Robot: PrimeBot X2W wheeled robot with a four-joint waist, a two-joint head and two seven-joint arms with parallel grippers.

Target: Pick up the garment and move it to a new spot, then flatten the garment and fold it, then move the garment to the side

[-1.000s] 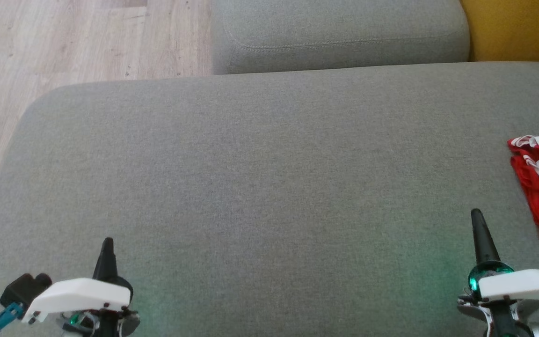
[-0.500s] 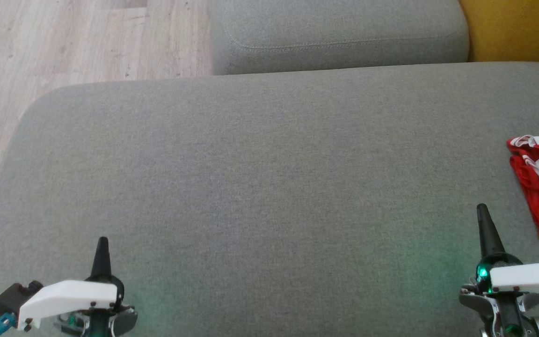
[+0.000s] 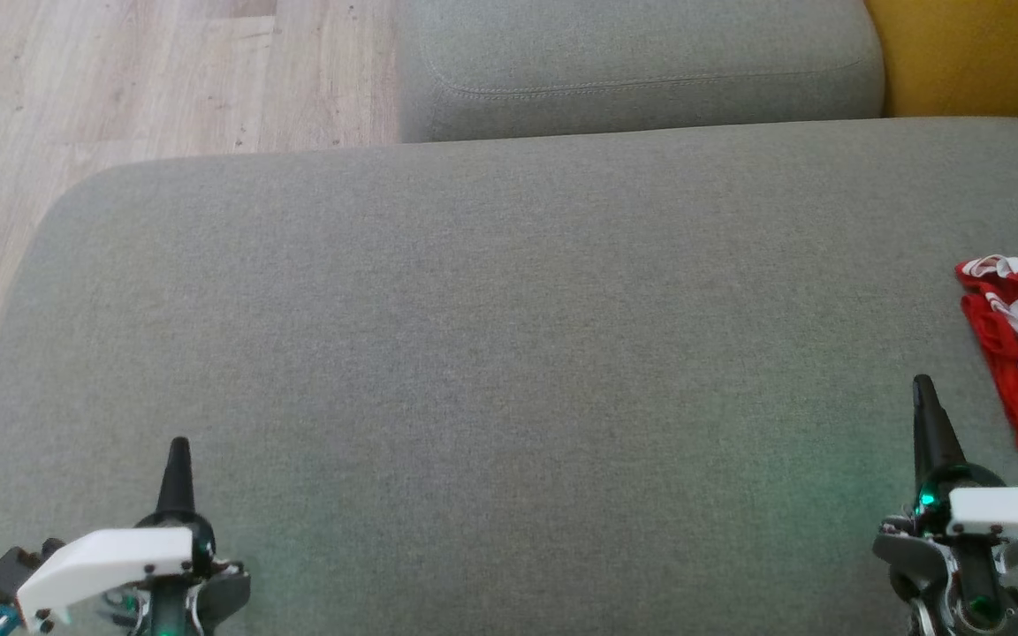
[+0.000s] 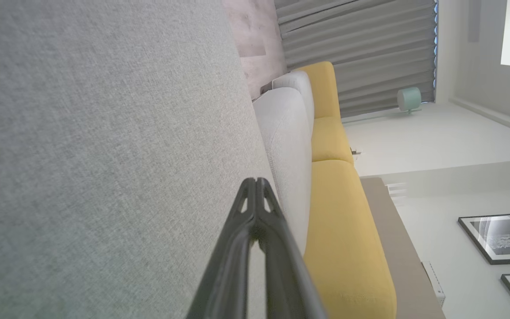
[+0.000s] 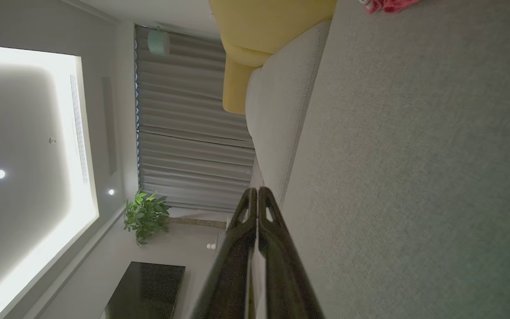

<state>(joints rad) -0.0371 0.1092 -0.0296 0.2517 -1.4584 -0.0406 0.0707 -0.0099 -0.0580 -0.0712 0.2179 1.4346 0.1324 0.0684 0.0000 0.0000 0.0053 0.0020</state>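
The left pincer (image 3: 178, 444) and right pincer (image 3: 922, 385) are pressed together. Head view: red garment (image 3: 1017, 353) off the right pincer's right. Left wrist view: yellow couch (image 4: 339, 230).

My left gripper (image 3: 178, 443) sits at the lower left of the head view, jaws pressed together, empty, pointing up the frame. My right gripper (image 3: 922, 384) sits at the lower right, likewise closed and empty, its tip slightly higher in the frame.
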